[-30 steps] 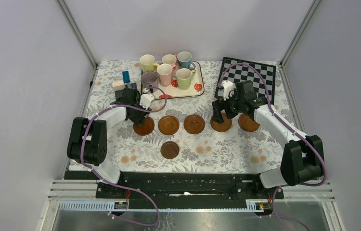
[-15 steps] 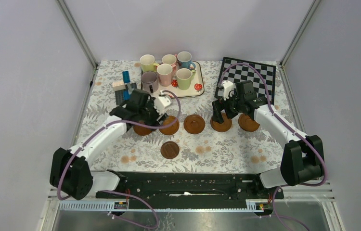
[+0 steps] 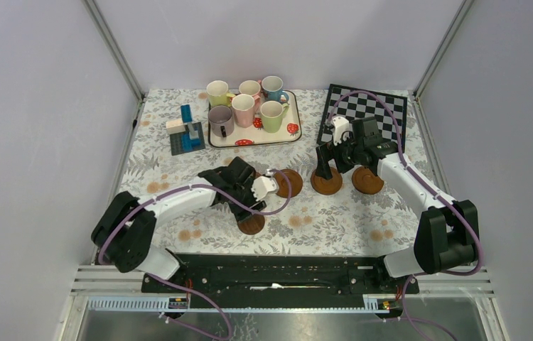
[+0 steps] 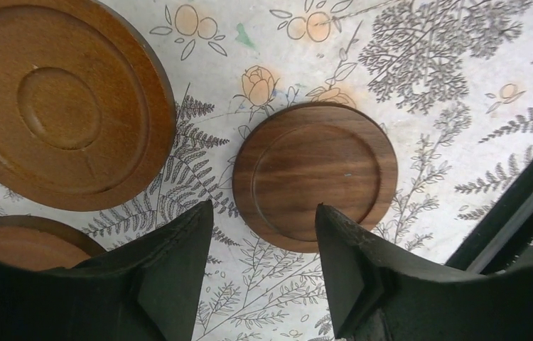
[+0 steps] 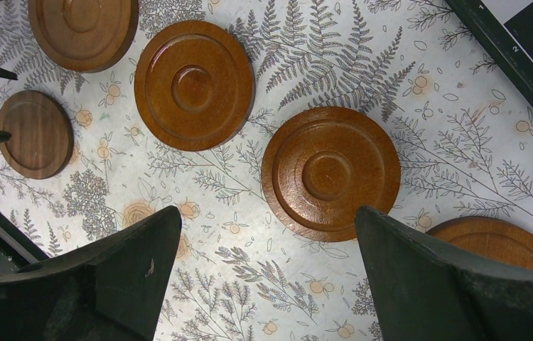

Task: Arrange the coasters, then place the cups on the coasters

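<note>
— What had changed from a second earlier?

— The left gripper had swung away from the 9 o'clock end of the row of coasters. It now hung over the dark coaster, which lay alone at 6 o'clock of that row. Its jaws had gone from about half open to slightly wider. They were empty, and the gap was narrower than that disc. The right gripper had barely shifted.

— And the right jaws?

— Spread wide with nothing in them, above a lighter coaster. In the wrist view a second one lay at 10 o'clock of it.

— How did the discs differ?

— The dark coaster was smaller and matt, with straight grain and one shallow ring near its rim. The lighter ones were glossy reddish-brown wood, each with a raised centre button inside a turned ring.

— Where were the cups?

— All six cups, glazed ceramic, all but one with white insides, stood bunched on the tray at 12 o'clock. None was on a coaster.

— And the table cover?

— The cloth was pale, printed with ferns and small orange flowers.
</note>
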You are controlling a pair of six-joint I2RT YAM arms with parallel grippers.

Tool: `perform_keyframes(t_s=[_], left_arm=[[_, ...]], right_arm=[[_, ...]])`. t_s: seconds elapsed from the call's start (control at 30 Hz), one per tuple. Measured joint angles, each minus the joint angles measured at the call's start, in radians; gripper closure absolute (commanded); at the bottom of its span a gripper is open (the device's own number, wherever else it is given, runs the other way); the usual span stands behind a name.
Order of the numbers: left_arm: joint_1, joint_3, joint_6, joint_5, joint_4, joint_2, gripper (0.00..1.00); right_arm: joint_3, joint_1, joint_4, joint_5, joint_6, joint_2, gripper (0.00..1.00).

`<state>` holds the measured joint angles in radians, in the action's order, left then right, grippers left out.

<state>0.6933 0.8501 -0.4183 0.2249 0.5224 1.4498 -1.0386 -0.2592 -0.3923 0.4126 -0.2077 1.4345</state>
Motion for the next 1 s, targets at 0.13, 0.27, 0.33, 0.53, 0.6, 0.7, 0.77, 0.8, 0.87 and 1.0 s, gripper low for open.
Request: perform_keyframes(t_s=[0.13, 0.27, 0.33, 0.53, 0.6, 0.7, 0.77, 0.8, 0.87, 1.0], left_arm=[[0.002, -0.002, -0.002, -0.023, -0.015, 0.048, 0.46], [0.003, -0.015, -0.003, -0.039, -0.027, 0.076, 0.51], [0.004, -0.017, -0.004, -0.042, -0.032, 0.076, 0.54], [0.007, -0.065, -0.019, -0.047, -0.066, 0.031, 0.58], [0.004, -0.095, -0.031, -0.053, -0.069, -0.002, 0.59], [-0.022, -0.140, -0.051, -0.053, -0.058, -0.057, 0.59], [-0.064, -0.163, -0.068, -0.050, -0.039, -0.089, 0.59], [-0.094, -0.173, -0.079, -0.049, -0.029, -0.103, 0.59], [-0.159, -0.188, -0.099, -0.048, -0.009, -0.127, 0.59], [-0.293, -0.218, -0.158, -0.053, 0.027, -0.175, 0.59]], right_arm=[[0.000, 0.000, 0.000, 0.000, 0.000, 0.000, 0.01], [0.000, 0.000, 0.000, 0.000, 0.000, 0.000, 0.00], [0.000, 0.000, 0.000, 0.000, 0.000, 0.000, 0.01], [0.000, 0.001, 0.000, -0.001, 0.000, 0.000, 0.00], [0.000, 0.001, 0.000, 0.000, 0.000, 0.000, 0.01], [0.000, 0.002, 0.000, 0.000, 0.000, 0.000, 0.00], [0.000, 0.002, 0.000, 0.000, 0.000, 0.000, 0.00], [0.000, 0.003, 0.000, 0.000, 0.000, 0.000, 0.00], [0.000, 0.004, 0.000, 0.000, 0.000, 0.000, 0.00], [0.000, 0.004, 0.000, 0.000, 0.000, 0.000, 0.00]])
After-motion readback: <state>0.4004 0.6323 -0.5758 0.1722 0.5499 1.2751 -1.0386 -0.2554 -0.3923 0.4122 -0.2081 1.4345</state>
